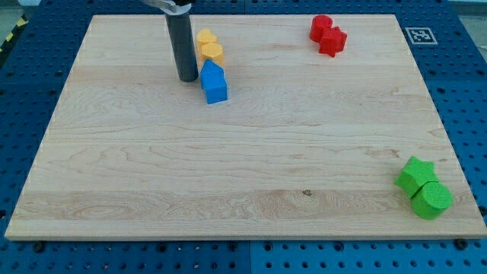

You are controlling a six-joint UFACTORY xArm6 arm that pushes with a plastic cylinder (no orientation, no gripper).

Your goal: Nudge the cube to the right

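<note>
While our tip [186, 78] rested on the wooden board [243, 190] in the upper left of the frame, the blue cube [214, 82] sat just to its right, so close we could not tell whether they touched. We carried no claw, only the bare rod, holding nothing. A blue triangular block sat against the cube's upper end, with yellow blocks [209, 46] beyond it. A rightward push looked well lined up.

A pale wooden board [243, 175] lies on blue perforated table [464, 84] — evenly lit.
</note>
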